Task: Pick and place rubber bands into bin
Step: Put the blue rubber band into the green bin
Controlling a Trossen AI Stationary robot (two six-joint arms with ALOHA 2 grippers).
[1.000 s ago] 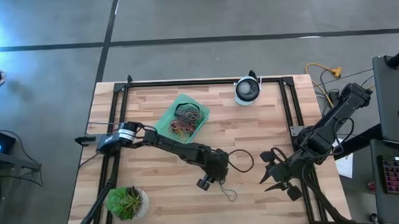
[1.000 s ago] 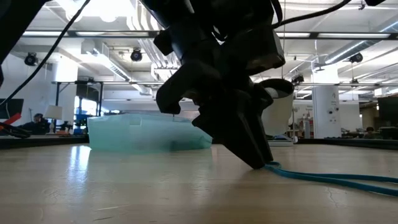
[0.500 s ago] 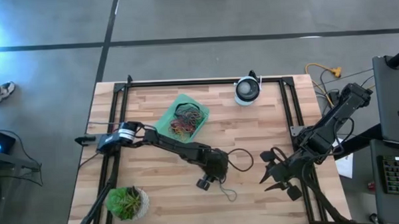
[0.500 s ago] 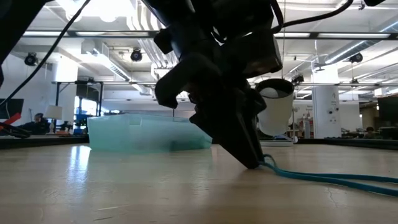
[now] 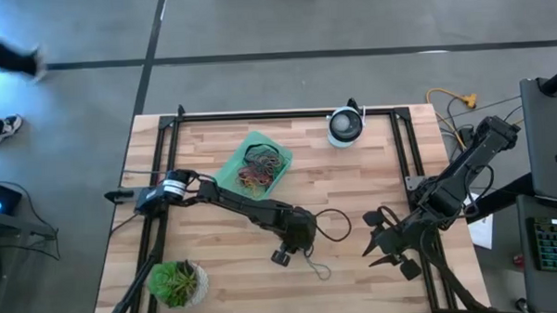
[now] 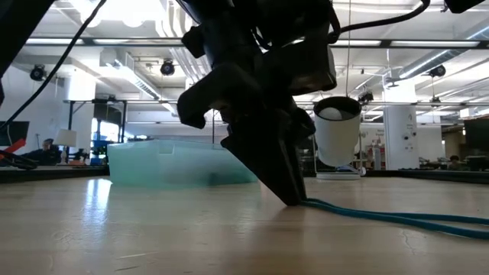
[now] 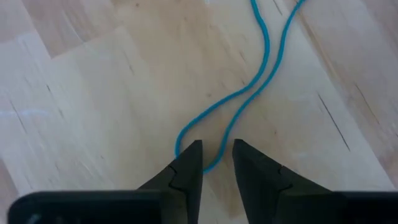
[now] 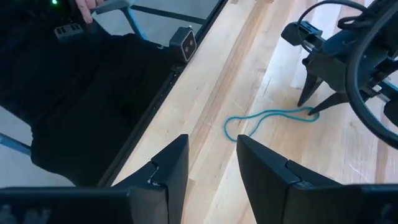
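A thin teal rubber band (image 7: pixel 249 87) lies slack on the wooden table near its front middle, and also shows in the high view (image 5: pixel 320 269). My left gripper (image 7: pixel 217 146) points steeply down with its fingertips (image 6: pixel 294 200) at the tabletop. A narrow gap is open between them, and the band's looped end lies in that gap. The teal bin (image 5: pixel 225 169) stands far left with several coloured rubber bands (image 5: pixel 258 168) in it. My right gripper (image 8: pixel 211 146) hangs open above the table's right edge (image 5: pixel 385 238), holding nothing. My left gripper stands astride the band's looped end (image 7: pixel 210 165), coming from above and slanting. The end curves in beside one fingertip (image 7: pixel 193 155). I cannot tell whether the fingers touch it. The band lies flat on the table, trailing away from the fingers.
A potted plant (image 5: pixel 178 283) stands at the near left corner, and a white-and-black round device (image 5: pixel 345 126) at the far edge. Black frame rails (image 5: pixel 286 114) border the table. The left arm's black cable (image 5: pixel 335 224) loops beside its gripper. A person's legs (image 5: pixel 6 59) pass off the table, far left.
My left gripper has rolled a little and tipped steeper. Its fingertips have shifted slightly toward the table's left along the tabletop, and the band's near end stays at them. My right arm has kept still.
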